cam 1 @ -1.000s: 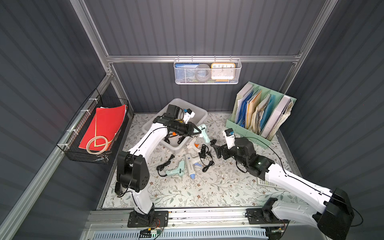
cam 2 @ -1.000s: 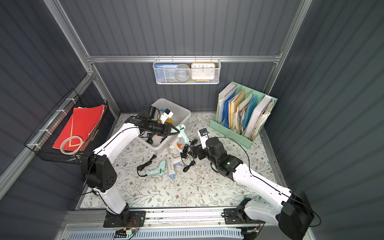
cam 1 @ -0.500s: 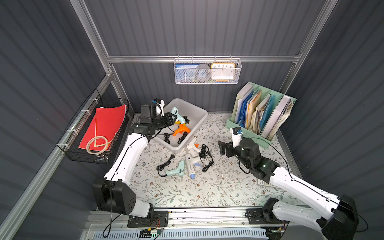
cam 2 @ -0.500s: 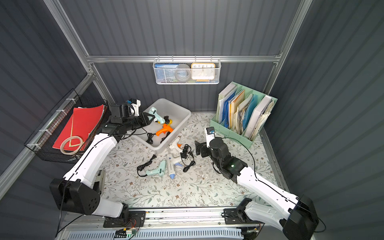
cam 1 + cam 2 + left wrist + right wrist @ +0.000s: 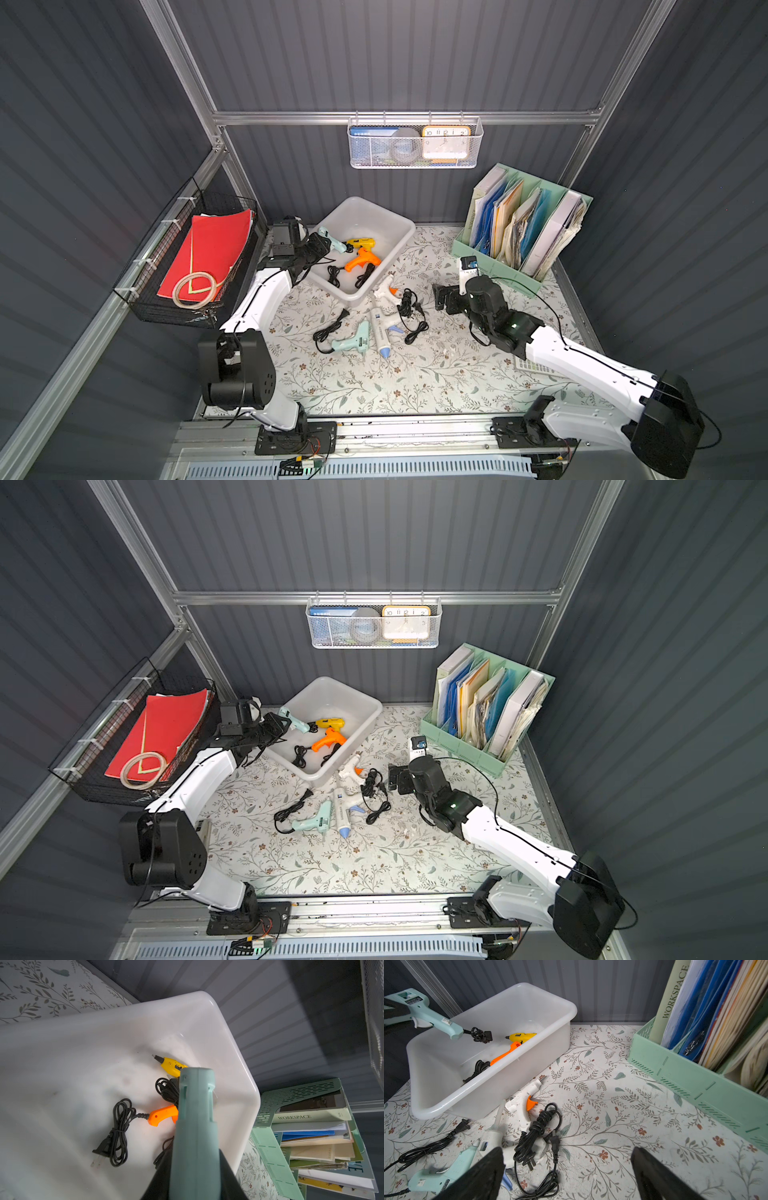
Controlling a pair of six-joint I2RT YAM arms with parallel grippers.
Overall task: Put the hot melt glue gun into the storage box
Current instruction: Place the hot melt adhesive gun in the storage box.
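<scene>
Left gripper was clamped on a mint gun, which reached in over the left rim of the box. Yellow gun and orange gun lay inside with their black cords. There were three more on the desk in front of the box: white gun just beside the box wall, long white gun, second mint gun. Right gripper sat beside a cord coil, jaws apart, empty.

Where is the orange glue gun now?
In both top views, the orange glue gun lies inside the storage box at the back left, beside the yellow glue gun.
</scene>
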